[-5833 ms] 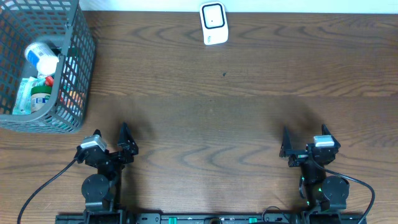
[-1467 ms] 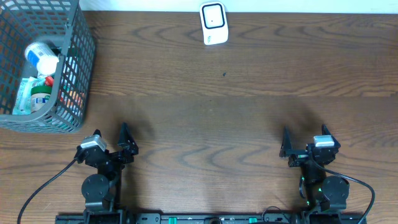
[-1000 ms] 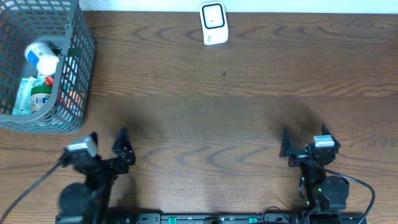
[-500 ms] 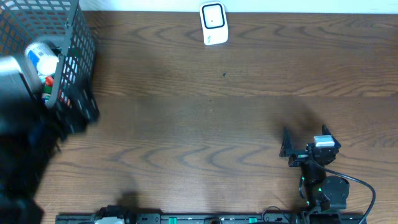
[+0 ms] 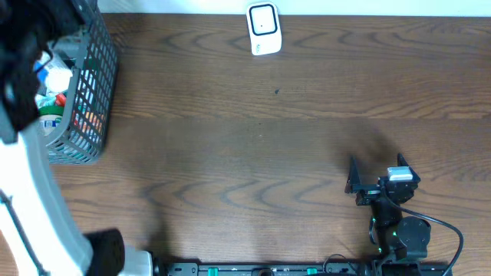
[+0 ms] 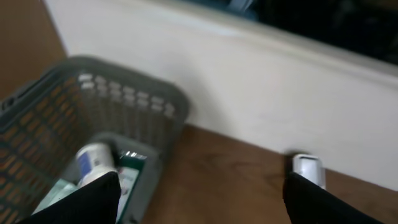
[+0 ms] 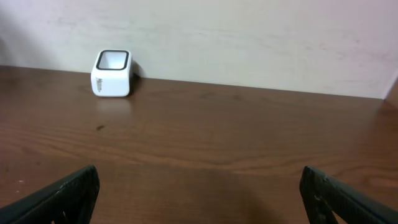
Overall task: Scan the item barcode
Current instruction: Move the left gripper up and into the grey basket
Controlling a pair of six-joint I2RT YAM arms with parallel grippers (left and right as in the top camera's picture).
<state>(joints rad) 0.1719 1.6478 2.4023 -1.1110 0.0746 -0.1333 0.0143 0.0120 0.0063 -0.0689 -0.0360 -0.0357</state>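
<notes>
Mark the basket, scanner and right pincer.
basket [image 5: 96, 92], overhead, right side wall.
scanner [image 5: 264, 31], overhead, top face.
right pincer [image 5: 375, 161], overhead, midway between its fingertips.

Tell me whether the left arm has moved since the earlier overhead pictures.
Yes. The left arm swung from the near edge of the table toward the far left and now reaches over the basket.
</notes>
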